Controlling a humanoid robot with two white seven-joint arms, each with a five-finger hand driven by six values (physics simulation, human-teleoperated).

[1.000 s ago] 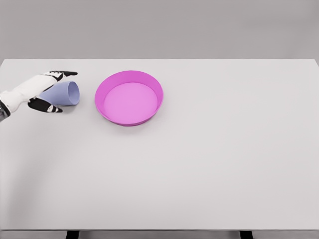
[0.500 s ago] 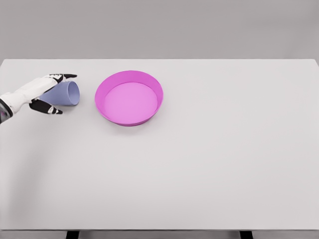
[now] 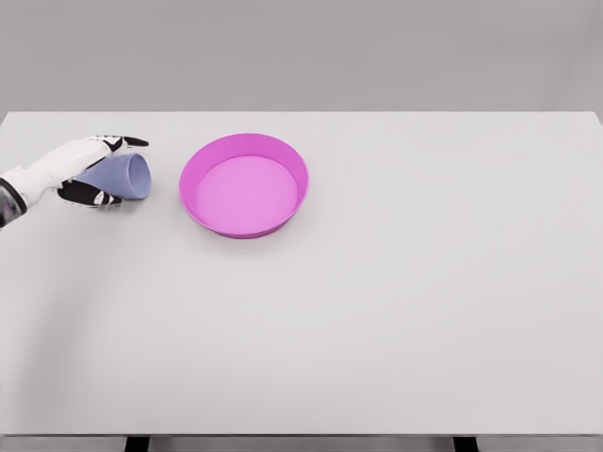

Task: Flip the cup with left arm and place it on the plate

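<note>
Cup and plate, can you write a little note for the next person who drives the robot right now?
Left hand: starting to close around the blue cup, fingers above and below it.
Right hand: not in view.
Cup: lying on its side on the white table, mouth facing the plate, left of it and not touching it.
Pink plate: holds nothing.
Done: the hand is in place around the cup.
Left: grasp the cup, lift it, turn it upright, set it on the plate.
</note>
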